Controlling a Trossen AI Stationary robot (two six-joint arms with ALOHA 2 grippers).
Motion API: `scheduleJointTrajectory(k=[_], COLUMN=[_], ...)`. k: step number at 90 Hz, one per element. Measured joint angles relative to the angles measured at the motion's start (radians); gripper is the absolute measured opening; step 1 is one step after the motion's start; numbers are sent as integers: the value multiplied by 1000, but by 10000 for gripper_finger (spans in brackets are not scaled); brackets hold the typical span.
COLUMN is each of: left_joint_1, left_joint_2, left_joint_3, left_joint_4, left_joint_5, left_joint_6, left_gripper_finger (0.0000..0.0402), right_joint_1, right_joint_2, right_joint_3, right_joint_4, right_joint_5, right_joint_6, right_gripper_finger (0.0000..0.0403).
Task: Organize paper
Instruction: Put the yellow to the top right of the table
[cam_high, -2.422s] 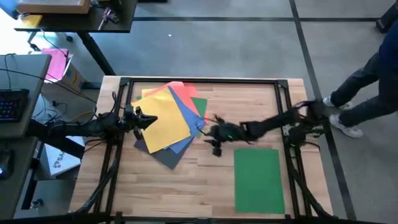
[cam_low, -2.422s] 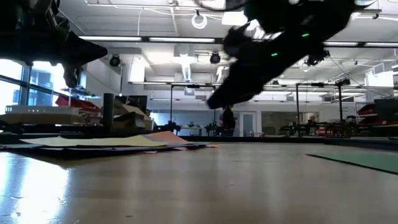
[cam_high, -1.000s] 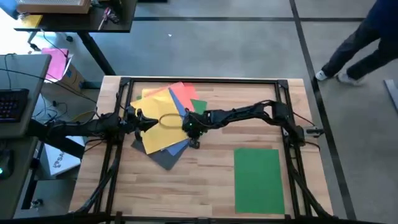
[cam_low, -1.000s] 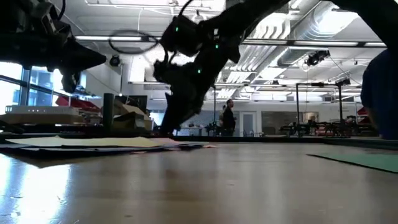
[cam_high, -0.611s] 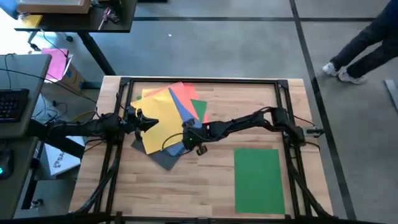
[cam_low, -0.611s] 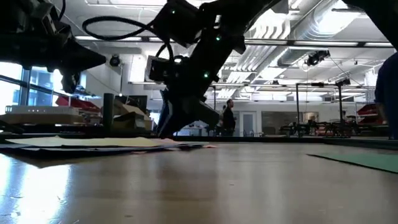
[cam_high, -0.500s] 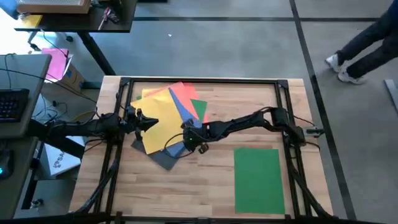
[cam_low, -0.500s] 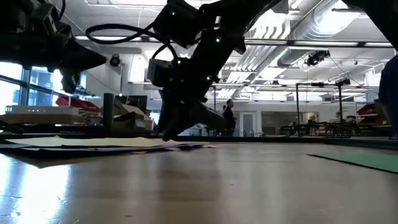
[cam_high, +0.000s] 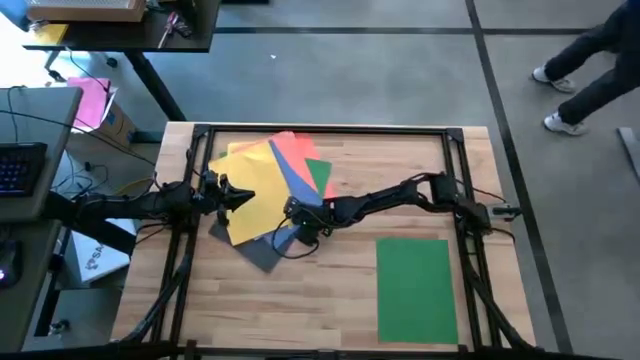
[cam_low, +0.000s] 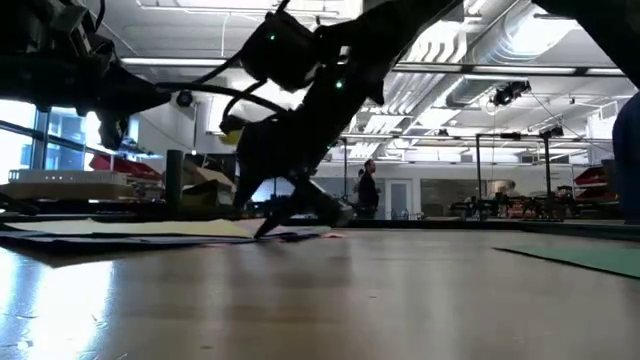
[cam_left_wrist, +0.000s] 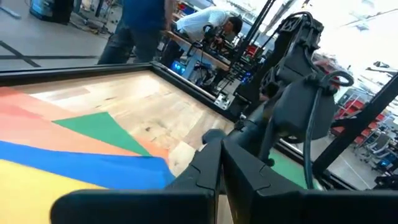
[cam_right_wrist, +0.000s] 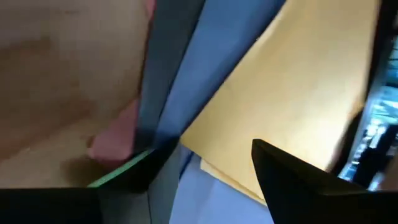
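Note:
The paper lies as a fanned pile at the table's left centre. A yellow sheet (cam_high: 262, 195) is on top, with orange (cam_high: 297, 150), blue (cam_high: 300, 180), green (cam_high: 321, 176) and dark grey (cam_high: 262, 256) sheets showing under it. One more green sheet (cam_high: 416, 291) lies flat alone at the near right. My left gripper (cam_high: 243, 197) hovers shut above the pile's left side, clear of it. My right gripper (cam_high: 300, 228) is open and low over the pile's near right edge, its fingers on either side of the yellow sheet's corner (cam_right_wrist: 205, 143). My right gripper slants down from the table's right, and one fingertip (cam_right_wrist: 134, 165) comes down at the edges of the dark grey and blue sheets (cam_right_wrist: 177, 118). I cannot tell whether it touches them. The sheets lie flat.
A black frame rail (cam_high: 330, 129) runs around the tabletop. Bare wood (cam_high: 340, 290) lies between the pile and the lone green sheet. A desk with a keyboard (cam_high: 18, 165) and a cardboard box with a magenta sheet (cam_high: 92, 102) stand off the left. A person's legs (cam_high: 590, 60) pass at the far right.
My right gripper has moved left, from just off the pile's right edge in over that edge. It has come down to the pile's near right edge and tipped its fingers downward. Some sheets have shifted a little. The person beyond the table has walked on.

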Motion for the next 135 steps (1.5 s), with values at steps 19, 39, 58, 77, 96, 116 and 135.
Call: scheduleJointTrajectory(k=[19,39,58,77,96,116,135], left_joint_1=[0,0,0,0,0,0,0], left_joint_2=[0,0,0,0,0,0,0], left_joint_3=[0,0,0,0,0,0,0], left_joint_4=[0,0,0,0,0,0,0], left_joint_5=[0,0,0,-7,-7,-7,-7], left_joint_6=[0,0,0,0,0,0,0], left_gripper_finger=[0,0,0,0,0,0,0], right_joint_1=[2,3,-8,-32,-28,-40,-60], right_joint_2=[6,6,6,8,9,9,11], right_joint_3=[0,0,0,0,0,0,0], right_joint_4=[105,113,28,49,119,198,201], right_joint_5=[20,76,29,16,-72,-78,-168], right_joint_6=[109,95,-39,-24,11,101,146], right_gripper_finger=[185,185,185,185,185,185,156])
